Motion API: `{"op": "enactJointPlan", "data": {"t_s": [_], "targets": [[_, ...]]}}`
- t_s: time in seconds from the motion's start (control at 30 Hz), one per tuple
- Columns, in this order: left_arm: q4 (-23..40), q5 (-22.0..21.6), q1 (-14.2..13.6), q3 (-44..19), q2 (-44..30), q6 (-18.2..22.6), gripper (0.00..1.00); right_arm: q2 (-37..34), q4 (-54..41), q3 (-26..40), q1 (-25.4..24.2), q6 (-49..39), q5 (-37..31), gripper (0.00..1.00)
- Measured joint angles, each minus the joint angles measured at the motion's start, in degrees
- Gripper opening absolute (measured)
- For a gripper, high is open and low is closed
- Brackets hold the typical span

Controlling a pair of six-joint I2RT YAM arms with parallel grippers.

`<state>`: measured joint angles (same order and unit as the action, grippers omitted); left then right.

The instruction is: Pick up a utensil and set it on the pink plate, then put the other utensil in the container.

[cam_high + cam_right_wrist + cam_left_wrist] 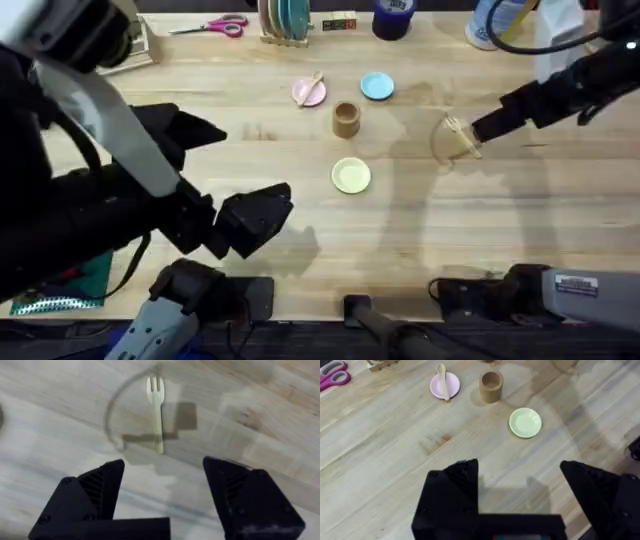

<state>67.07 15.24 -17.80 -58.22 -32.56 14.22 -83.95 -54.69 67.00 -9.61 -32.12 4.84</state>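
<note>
The fork (156,412) lay on the table just beyond the spread, empty right gripper (162,487), its handle pointing at 6 o'clock toward the fingers; the left gripper (520,490), also released, was far away.

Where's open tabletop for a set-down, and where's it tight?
Free: the wide bare wood between the yellow-green plate and the left gripper, and the stretch right of the fork. Tight: the cluster of pink plate with spoon, container, blue plate.
</note>
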Motion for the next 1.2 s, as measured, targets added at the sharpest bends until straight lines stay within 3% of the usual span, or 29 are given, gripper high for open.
{"op": "enactJointPlan", "data": {"t_s": [0.63,0.9,1.2], "targets": [[0.0,0.0,0.0,0.0,0.0,0.0,0.996,-14.59,7.43,-0.04,0.34,0.87,0.52,0.938],[0.0,0.0,0.0,0.0,-0.01,0.0,0.996,-14.2,17.42,-5.28,3.89,0.9,-0.45,0.972],[0.0,-0.02,0.0,0.0,0.0,0.02,0.995,-13.13,19.47,-6.98,4.07,0.34,-0.28,0.977]]}}
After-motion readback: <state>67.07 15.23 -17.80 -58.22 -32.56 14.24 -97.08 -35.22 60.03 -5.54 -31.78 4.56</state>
